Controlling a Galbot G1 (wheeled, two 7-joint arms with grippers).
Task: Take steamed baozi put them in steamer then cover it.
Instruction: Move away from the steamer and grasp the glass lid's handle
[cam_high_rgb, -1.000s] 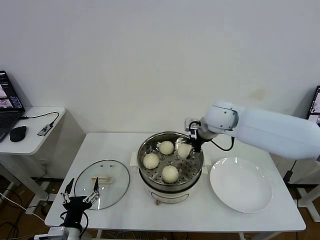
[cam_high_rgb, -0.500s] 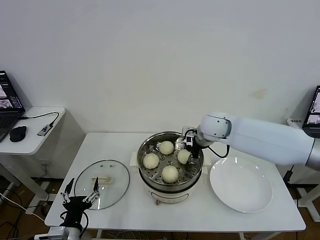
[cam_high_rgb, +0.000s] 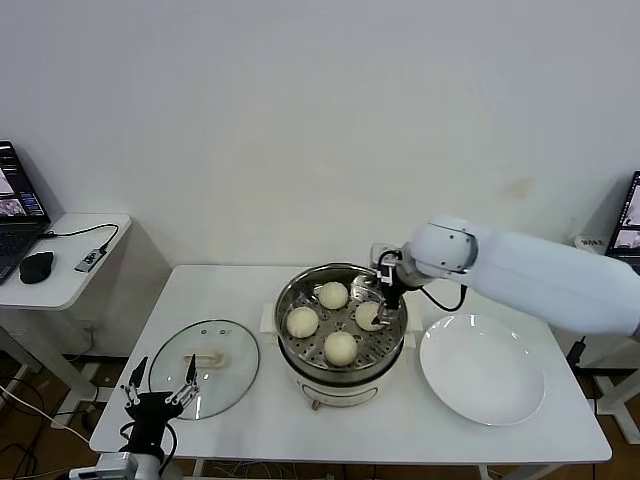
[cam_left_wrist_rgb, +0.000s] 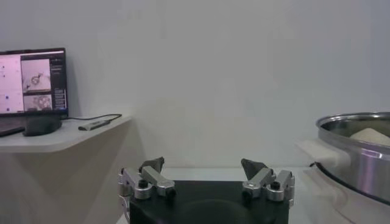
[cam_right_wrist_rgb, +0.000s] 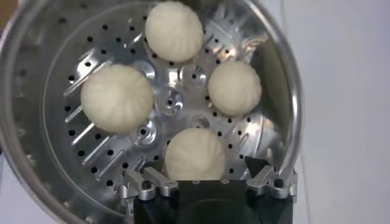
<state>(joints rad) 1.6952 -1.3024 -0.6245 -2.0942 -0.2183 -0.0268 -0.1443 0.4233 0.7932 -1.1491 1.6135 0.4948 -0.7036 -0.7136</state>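
1. Head: right gripper (cam_high_rgb: 383, 292) over steamer (cam_high_rgb: 341, 341) far-right rim, four steamed baozi (cam_high_rgb: 340, 347) inside, nearest just below fingertips.
2. Left wrist: left gripper (cam_left_wrist_rgb: 207, 172) parked, spread wide, empty; steamer off to side.
3. Right wrist: fingers apart, nothing held, baozi between them.

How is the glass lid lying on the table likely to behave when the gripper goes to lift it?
The glass lid looks rigid and probably breakable, so knocks are a risk. Its smooth dome would likely be slippery; the cream handle on top seems the safer hold. Lifted by that central handle it should hang fairly level, though it may swing.
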